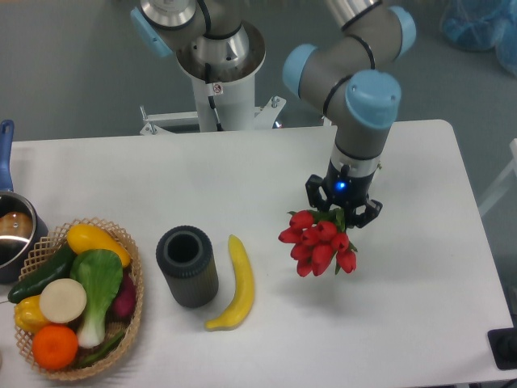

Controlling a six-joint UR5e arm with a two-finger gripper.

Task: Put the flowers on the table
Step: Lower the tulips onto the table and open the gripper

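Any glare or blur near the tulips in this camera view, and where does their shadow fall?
Fixed camera: sharp, evenly lit, no glare on the table. The flowers, hanging from the claw, throw only a faint soft shadow on the white top to their right. The blue light on the claw glows without blooming.

A bunch of red tulips (319, 241) with green leaves is seen right of centre over the white desk (420, 299), blooms pointing down and toward the camera. The stems are hidden above. Whether the blooms touch the smooth, plain desk cannot be told.
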